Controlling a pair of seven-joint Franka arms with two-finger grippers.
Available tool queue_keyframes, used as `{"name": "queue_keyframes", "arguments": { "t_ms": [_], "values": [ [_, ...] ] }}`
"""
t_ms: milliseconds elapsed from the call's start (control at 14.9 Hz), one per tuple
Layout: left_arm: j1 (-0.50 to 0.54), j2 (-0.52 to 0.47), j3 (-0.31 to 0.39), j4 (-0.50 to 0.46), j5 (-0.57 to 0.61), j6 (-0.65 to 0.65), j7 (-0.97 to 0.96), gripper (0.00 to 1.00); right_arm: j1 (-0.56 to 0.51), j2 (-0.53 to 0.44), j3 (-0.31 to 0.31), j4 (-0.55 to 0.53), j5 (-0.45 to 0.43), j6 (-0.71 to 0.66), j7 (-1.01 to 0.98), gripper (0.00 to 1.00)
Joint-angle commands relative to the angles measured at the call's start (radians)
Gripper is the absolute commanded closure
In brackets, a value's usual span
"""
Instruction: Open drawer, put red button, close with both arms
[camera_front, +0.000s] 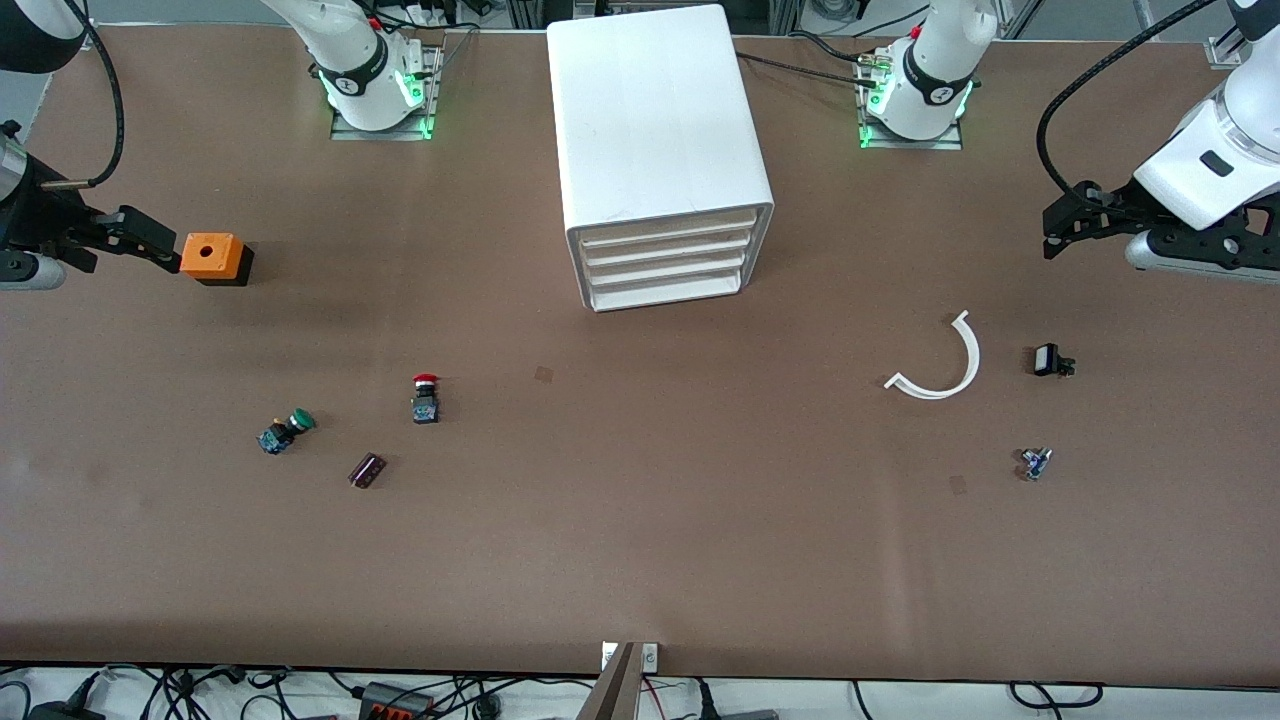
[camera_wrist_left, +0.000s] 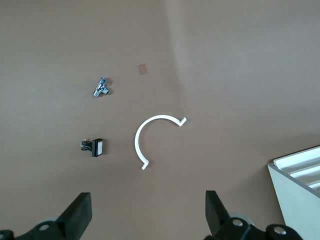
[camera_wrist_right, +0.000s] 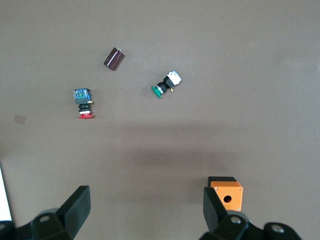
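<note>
The white boxy plastic cabinet (camera_front: 660, 150) stands at the middle of the bench's robot-side edge, its 4 shallow drawers all shut and facing the front camera. The task's drawer (camera_front: 667, 236) is 1 of these; which one cannot be told yet. The red button (camera_front: 425, 397), a small red-capped push button on a black-and-blue body, lies on its side on the open brown bench, nearer the front camera than the cabinet and toward the right arm's end. Its long axis runs roughly from the robot-side edge toward the camera-side edge, red cap pointing to the robots.

The right gripper (camera_front: 150, 247) hangs over the bench at the right arm's end edge, just beside the orange cube with a hole (camera_front: 214, 258), fingers (camera_wrist_right: 75, 207) spread wide and empty. The left gripper (camera_front: 1065, 225) hovers near the left arm's end edge, also wide open and empty, above the white curved plastic strip (camera_front: 945, 365), the small black switch (camera_front: 1050, 360) and the tiny metal fitting (camera_front: 1035, 462).

The deciding relation, as I judge it: the red button lies on the right arm's half, so that arm is the nearer for picking. The cabinet sits about midway between the 2 arms, so either can reach the drawer fronts. A green-capped button (camera_front: 285, 431) and a dark cylinder (camera_front: 367, 470) lie near the red one and must not be mistaken for it.
</note>
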Motion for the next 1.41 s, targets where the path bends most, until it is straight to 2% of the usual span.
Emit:
{"name": "queue_keyframes", "arguments": {
  "t_ms": [0,404,740,874,1076,1143,1211,1345],
  "values": [
    [-0.006,0.016,0.005,0.038,-0.003,-0.028,0.002,0.0,0.001,-0.011,0.002,-0.006,0.003,-0.01,-0.001,0.0],
    [-0.008,0.016,0.005,0.038,-0.006,-0.035,-0.001,0.0,0.001,-0.011,0.002,-0.006,0.003,-0.01,0.001,0.0],
    [-0.058,0.031,-0.019,0.038,-0.063,-0.305,0.004,0.0,-0.009,0.006,0.001,-0.006,0.006,-0.009,0.009,0.0],
    [-0.078,0.073,-0.019,0.038,-0.156,-0.379,0.005,0.0,-0.012,0.026,-0.002,-0.003,0.006,0.003,0.009,0.0],
    [-0.088,0.148,-0.019,0.04,-0.365,-0.388,0.01,0.0,-0.018,0.047,-0.004,-0.003,0.006,0.008,0.01,0.0],
    [-0.083,0.166,-0.016,0.038,-0.484,-0.375,0.023,0.0,-0.022,0.059,-0.004,-0.003,0.008,0.01,0.01,0.0],
    [-0.081,0.188,-0.016,0.035,-0.549,-0.349,0.052,0.0,-0.019,0.066,-0.003,-0.003,0.008,0.011,0.01,0.0],
    [-0.097,0.249,-0.019,0.032,-0.609,-0.265,0.152,0.0,-0.01,0.119,0.004,0.007,0.009,0.023,0.012,0.0]
  ]
}}
